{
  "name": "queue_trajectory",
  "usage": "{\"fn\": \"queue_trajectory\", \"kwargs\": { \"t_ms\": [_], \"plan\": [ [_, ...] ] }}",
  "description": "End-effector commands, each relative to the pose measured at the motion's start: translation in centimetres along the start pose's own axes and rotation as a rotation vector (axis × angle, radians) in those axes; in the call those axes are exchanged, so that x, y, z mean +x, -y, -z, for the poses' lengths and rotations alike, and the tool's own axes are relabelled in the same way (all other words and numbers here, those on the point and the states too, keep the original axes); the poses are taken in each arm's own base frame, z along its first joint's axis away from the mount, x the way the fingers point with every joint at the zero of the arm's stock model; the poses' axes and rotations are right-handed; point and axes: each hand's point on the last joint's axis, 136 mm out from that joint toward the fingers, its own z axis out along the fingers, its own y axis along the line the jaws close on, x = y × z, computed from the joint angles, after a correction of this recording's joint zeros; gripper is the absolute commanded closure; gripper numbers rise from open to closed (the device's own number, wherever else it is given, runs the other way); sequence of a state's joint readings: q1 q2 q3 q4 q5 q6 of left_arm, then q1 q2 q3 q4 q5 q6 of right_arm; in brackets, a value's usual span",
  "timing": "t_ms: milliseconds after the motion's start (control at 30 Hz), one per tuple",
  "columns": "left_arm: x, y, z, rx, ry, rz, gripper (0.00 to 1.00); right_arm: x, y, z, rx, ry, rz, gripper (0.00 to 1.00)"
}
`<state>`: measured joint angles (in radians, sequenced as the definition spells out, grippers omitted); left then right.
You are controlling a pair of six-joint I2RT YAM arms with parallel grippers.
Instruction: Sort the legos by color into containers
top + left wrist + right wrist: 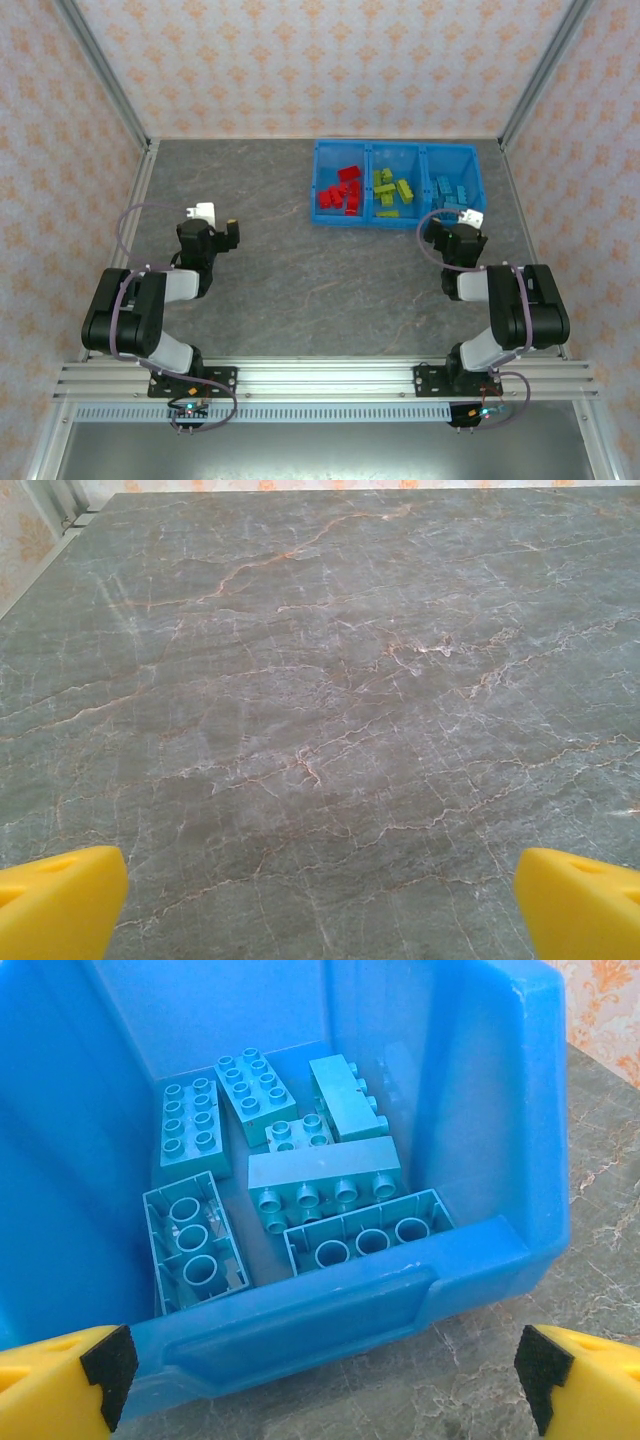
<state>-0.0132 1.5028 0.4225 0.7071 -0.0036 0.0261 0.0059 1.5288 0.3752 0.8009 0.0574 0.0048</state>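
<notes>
While the left tool (pixel 320 910) hangs wide open and empty over the grey surface (pixel 320 680), the right tool (pixel 320 1380), its fingers (pixel 55 1380) equally far apart and holding nothing, faces the rightmost of three blue containers (pixel 396 146), where light blue legos (pixel 320 1185) lie; red and green fill the others.
</notes>
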Motion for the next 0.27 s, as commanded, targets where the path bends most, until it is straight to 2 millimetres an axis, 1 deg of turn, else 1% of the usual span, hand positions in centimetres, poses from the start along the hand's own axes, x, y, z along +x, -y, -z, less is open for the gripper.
{"fn": "queue_trajectory", "kwargs": {
  "t_ms": [0,100,233],
  "plan": [
    [-1.22,0.24,0.10,0.001,0.045,0.014,0.00,-1.63,-0.20,-0.11,0.011,0.040,0.006,0.01],
    [-1.20,0.20,0.09,0.000,0.045,0.015,0.00,-1.50,-0.40,-0.37,0.013,0.025,0.020,0.01],
    [-1.24,0.27,0.09,0.002,0.046,0.015,0.00,-1.62,-0.47,-0.08,0.008,0.039,0.021,0.01]
  ]
}}
